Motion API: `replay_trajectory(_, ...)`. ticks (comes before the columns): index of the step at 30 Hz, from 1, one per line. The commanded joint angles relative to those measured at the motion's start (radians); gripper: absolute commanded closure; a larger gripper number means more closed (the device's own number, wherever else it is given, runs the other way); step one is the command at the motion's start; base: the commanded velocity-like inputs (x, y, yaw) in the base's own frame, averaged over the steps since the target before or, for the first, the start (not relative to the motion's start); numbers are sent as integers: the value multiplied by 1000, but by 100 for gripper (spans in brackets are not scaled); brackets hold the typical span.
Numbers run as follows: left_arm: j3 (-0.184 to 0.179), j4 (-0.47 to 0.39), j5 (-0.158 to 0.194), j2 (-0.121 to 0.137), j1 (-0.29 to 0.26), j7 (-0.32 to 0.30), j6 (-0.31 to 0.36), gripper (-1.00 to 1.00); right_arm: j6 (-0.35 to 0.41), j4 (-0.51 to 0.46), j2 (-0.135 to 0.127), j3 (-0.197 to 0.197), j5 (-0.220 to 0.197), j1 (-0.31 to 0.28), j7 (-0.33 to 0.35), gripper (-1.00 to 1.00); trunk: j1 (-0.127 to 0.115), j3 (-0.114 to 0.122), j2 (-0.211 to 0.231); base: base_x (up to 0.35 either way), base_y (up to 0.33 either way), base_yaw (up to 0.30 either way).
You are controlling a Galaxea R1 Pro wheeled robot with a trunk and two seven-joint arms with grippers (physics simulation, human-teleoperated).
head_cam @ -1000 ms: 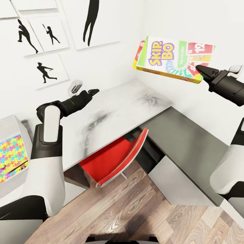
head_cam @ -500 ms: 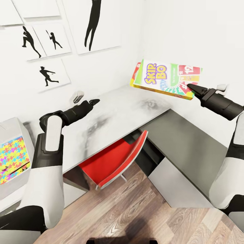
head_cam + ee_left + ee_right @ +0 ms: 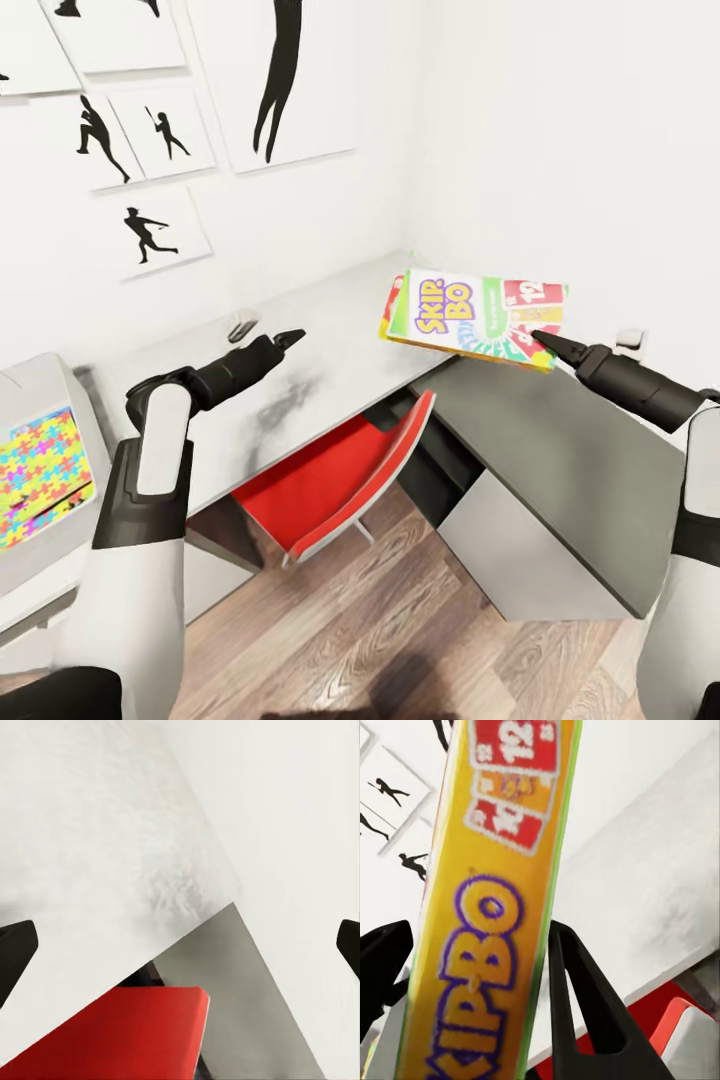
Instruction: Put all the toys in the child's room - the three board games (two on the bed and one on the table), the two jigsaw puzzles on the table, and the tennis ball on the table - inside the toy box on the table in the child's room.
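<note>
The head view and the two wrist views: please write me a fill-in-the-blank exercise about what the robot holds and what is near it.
1. The right tool is shut on the edge of a board game whose cover reads ____.
2. The left tool holds ____; its fingers are apart.
3. Under the table stands a chair of ____ colour.
4. At the head view's left edge, a jigsaw puzzle lies in a ____ bin.

Missing words: Skip-Bo; nothing; red; grey

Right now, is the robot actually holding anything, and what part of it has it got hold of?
Yes: the right gripper pinches the Skip-Bo board game by its near edge. The left gripper is open and holds nothing.
</note>
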Motion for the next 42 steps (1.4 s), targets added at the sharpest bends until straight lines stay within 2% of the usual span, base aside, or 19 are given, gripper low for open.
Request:
replay_trajectory(1,1,-1,11,-1,0,9,6,-100,5,-1,0,-2,-4,0,8,100,1,0,-2,0,0,0)
replay_trajectory(3,-18,-10,45,1,25,9,6,-100,5,-19,1,0,-5,43,9,100,1,4,-2,0,0,0)
replay_trajectory(4,-18,-10,45,1,25,9,6,-100,5,-19,1,0,-5,43,9,100,1,5,-2,0,0,0)
replay_trajectory(7,-40,-15,87,3,52,13,6,-100,5,-34,0,-2,-9,84,14,100,1,10,-2,0,0,-21)
replay_trajectory(15,-74,-27,128,3,72,14,17,-100,5,-47,-7,-12,-17,118,42,100,1,23,-2,0,0,-71)
replay_trajectory(27,-109,-31,142,-2,77,15,30,-100,5,-52,-11,-23,-50,131,58,100,1,42,-2,0,0,-106)
replay_trajectory(35,-115,-35,143,-3,90,15,31,-100,5,-52,-13,-43,-60,136,87,100,1,55,-2,0,0,-112)
replay_trajectory(42,-115,-49,143,3,127,14,32,-100,5,-52,-14,-70,-65,139,108,100,1,67,-2,0,0,-114)
